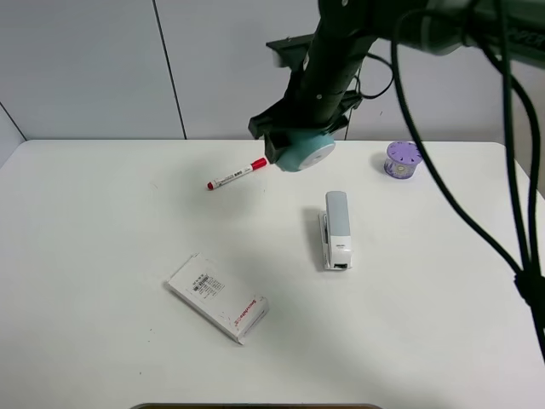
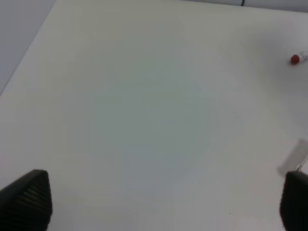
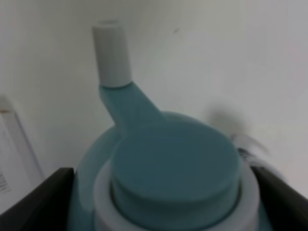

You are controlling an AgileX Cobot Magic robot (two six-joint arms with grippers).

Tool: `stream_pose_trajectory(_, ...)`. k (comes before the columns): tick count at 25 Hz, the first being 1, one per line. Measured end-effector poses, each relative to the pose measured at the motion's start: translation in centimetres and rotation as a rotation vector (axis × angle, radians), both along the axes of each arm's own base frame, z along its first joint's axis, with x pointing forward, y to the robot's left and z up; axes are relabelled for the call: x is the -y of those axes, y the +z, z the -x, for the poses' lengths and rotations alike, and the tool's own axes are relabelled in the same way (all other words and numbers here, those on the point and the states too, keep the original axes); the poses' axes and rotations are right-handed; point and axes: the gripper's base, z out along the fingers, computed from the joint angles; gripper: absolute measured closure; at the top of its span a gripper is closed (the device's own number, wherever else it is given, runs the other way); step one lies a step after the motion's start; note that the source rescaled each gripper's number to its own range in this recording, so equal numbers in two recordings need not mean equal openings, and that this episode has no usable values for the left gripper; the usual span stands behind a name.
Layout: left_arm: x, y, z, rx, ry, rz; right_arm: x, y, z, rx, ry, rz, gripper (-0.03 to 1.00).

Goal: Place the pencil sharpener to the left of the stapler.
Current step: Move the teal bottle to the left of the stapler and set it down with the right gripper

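Note:
The teal pencil sharpener [image 1: 301, 152] hangs above the table at the back centre, its pale round face turned toward the front, and my right gripper [image 1: 294, 136] is shut on it. In the right wrist view the sharpener [image 3: 173, 178] fills the frame, its white-tipped handle [image 3: 111, 53] sticking out and a dark finger [image 3: 38, 202] at each side. The grey and white stapler [image 1: 335, 230] lies lengthwise on the table, right of centre, in front of the sharpener. My left gripper [image 2: 163, 202] is open over bare table, out of the exterior high view.
A red-capped marker [image 1: 237, 175] lies left of the sharpener; its red cap [image 2: 295, 59] shows in the left wrist view. A purple cylinder [image 1: 402, 159] with a dotted top stands at the back right. A flat white labelled box [image 1: 217, 297] lies front left.

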Motion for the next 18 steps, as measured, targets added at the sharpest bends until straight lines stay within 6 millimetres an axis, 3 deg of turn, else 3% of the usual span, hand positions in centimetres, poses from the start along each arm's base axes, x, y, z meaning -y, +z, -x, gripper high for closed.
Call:
stream_pose_trajectory(5, 0.0, 0.0, 0.0, 0.000, 0.000, 0.000, -2.7, -3.9, 0.6, -0.070, 0.059, 0.051, 0.96)
stream_pose_trajectory(10, 0.0, 0.0, 0.0, 0.000, 0.000, 0.000, -4.0, -7.1, 0.9, -0.125, 0.086, 0.094, 0.96)
stream_pose_trajectory(18, 0.0, 0.0, 0.0, 0.000, 0.000, 0.000, -4.3, -9.5, 0.7, -0.167, 0.103, 0.123, 0.96)
